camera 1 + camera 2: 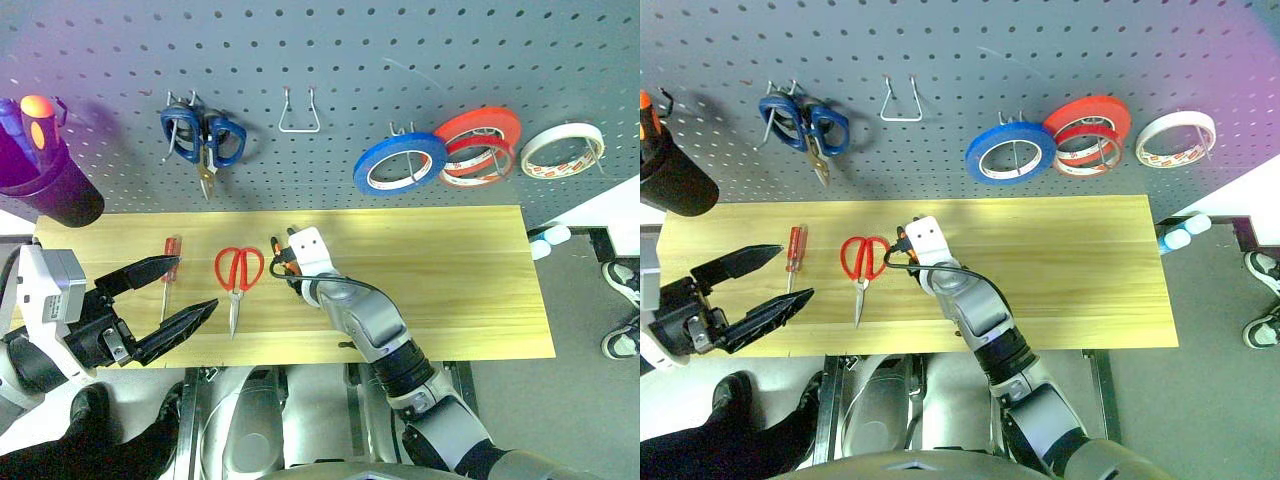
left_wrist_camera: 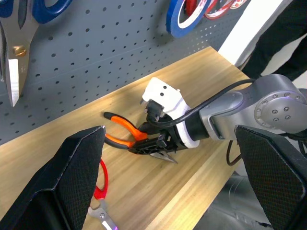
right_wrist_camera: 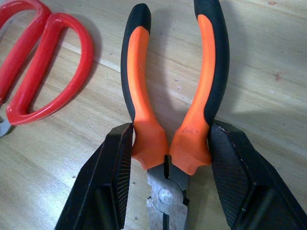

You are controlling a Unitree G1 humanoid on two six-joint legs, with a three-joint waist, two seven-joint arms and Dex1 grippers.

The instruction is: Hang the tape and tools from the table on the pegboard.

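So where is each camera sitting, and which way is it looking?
Left eye view: on the head, looking down over the light wooden table and dark pegboard; both arms show.
Right eye view: beside it, same scene.
Left wrist view: on the left arm, looking between its wide-open left claw at the right claw.
Right wrist view: on the right arm, looking along the right claw's fingers, pressed against the orange-and-black pliers.
Shared: pliers and red-handled scissors appear in the wrist views too.
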